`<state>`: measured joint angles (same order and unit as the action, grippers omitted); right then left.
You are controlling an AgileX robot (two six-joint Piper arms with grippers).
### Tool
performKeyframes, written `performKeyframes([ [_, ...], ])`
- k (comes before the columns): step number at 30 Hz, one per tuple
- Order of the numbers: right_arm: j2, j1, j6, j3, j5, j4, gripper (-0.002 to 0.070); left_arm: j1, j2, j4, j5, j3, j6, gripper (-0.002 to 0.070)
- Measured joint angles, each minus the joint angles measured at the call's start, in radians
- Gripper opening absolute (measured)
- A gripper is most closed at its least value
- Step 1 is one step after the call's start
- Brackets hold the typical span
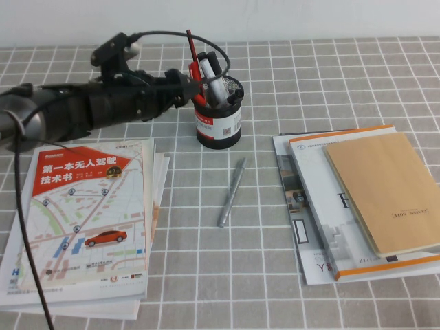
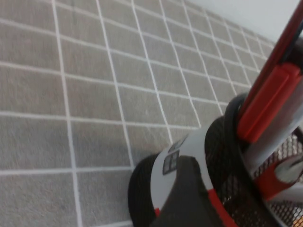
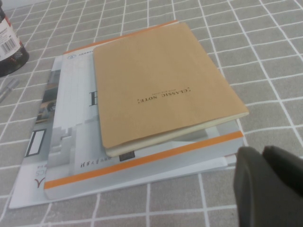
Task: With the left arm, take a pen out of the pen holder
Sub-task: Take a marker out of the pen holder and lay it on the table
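The black mesh pen holder (image 1: 218, 117) with a white and red label stands at the back middle of the table and holds several pens. A red pen (image 1: 192, 48) sticks up highest from its left rim. My left gripper (image 1: 196, 81) is open at that rim, outside the holder against its side, without the red pen between its fingers. In the left wrist view one dark finger (image 2: 184, 198) lies against the holder (image 2: 189, 156), with the red pen (image 2: 274, 90) just beyond. My right gripper (image 3: 262, 158) is shut and empty, low over the table near the books.
A silver pen (image 1: 232, 192) lies on the cloth in front of the holder. A map booklet stack (image 1: 86, 213) lies front left. A brown notebook (image 1: 385, 192) on larger books sits at the right. The left arm's black cable (image 1: 27, 227) hangs over the booklets.
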<state>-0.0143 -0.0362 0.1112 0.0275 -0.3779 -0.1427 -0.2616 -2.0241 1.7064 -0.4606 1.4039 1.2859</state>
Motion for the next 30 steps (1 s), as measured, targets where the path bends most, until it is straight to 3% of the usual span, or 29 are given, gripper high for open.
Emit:
performKeyframes([
  [8,0.000,0.000,0.000,0.000,0.000,0.000,-0.0013,-0.052,-0.033,0.001,0.049,0.039,0.000,0.0424],
  [19,0.000,0.000,0.000,0.000,0.000,0.000,-0.0013,-0.067,-0.035,0.010,0.100,0.050,-0.026,0.0116],
  [30,0.000,0.000,0.000,0.000,0.000,0.000,-0.0013,-0.074,-0.035,0.011,0.099,0.050,-0.028,0.0116],
])
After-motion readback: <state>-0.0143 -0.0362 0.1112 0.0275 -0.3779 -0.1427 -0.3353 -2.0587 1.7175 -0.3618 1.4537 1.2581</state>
